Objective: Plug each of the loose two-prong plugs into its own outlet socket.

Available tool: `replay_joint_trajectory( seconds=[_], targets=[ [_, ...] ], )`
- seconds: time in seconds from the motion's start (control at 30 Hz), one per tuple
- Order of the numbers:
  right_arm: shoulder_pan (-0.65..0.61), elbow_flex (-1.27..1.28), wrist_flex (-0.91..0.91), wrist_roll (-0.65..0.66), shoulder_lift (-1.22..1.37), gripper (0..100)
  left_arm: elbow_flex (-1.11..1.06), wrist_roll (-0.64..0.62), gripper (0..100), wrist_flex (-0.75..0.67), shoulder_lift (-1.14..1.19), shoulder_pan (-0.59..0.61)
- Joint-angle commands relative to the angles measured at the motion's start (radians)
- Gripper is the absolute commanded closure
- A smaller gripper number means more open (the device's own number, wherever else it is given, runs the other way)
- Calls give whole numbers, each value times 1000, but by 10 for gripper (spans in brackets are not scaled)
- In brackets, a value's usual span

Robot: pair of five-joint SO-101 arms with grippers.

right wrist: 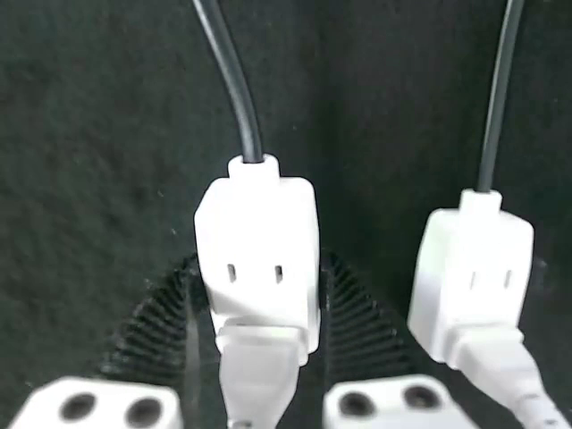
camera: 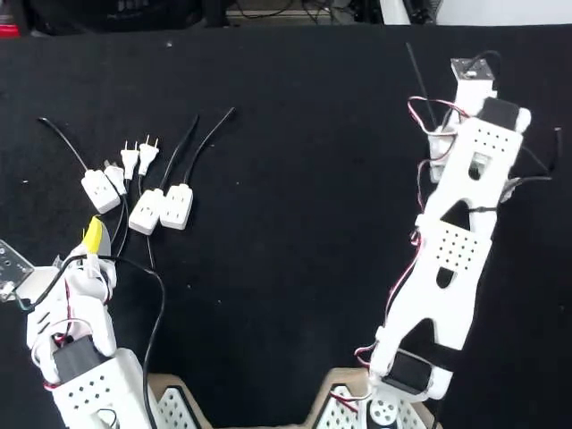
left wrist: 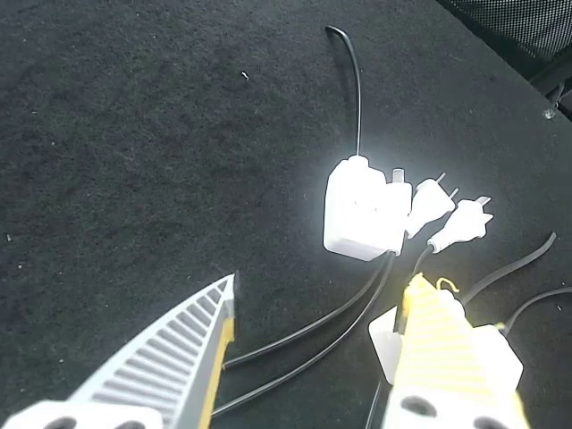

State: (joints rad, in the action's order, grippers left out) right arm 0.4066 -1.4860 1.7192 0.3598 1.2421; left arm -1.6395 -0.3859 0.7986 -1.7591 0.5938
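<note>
Black cloth (camera: 304, 223) lies under all. At left, the left gripper (left wrist: 322, 286) hangs, jaws spread, just near of the loose plugs (left wrist: 433, 204) beside a socket (left wrist: 362, 214); it should grip one plug's body squarely, prongs level.

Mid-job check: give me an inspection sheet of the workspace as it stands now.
Surface: black tabletop.
Job's things: leftmost socket, two more sockets beside it; two loose plugs past them, prongs bare; a third plug against the leftmost socket, seating unclear.
Clutter: nothing seen.
Grippers: left end effector open, over black leads near the sockets; right end effector at one socket, hold unclear.
Cables: socket leads fan toward the far edge; a black cable loops beside the left arm; red-white wires along the right arm.
Surroundings: dark equipment beyond the far edge.
</note>
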Motion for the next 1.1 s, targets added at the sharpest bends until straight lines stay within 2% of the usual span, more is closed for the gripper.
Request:
replay_joint_trajectory(
  seconds=[0.0, 0.3, 0.53, 0.83, 0.9, 1.07],
  targets=[
    [52, -68, 34, 43, -8, 986, 48, -11, 705, -15, -11, -10],
    [74, -67, 32, 44, -5, 987, 45, -11, 705, -15, -11, -10],
    [74, 21, 38, -28, -7, 987, 45, -11, 705, -15, -11, -10],
    [71, 59, 37, -32, -8, 982, 45, -11, 705, -15, -11, -10],
    [71, 58, 37, -32, -10, 941, 47, -11, 705, -15, -11, -10],
    [69, 53, 37, -32, -13, 759, 45, -11, 705, -15, -11, -10]
  ],
)
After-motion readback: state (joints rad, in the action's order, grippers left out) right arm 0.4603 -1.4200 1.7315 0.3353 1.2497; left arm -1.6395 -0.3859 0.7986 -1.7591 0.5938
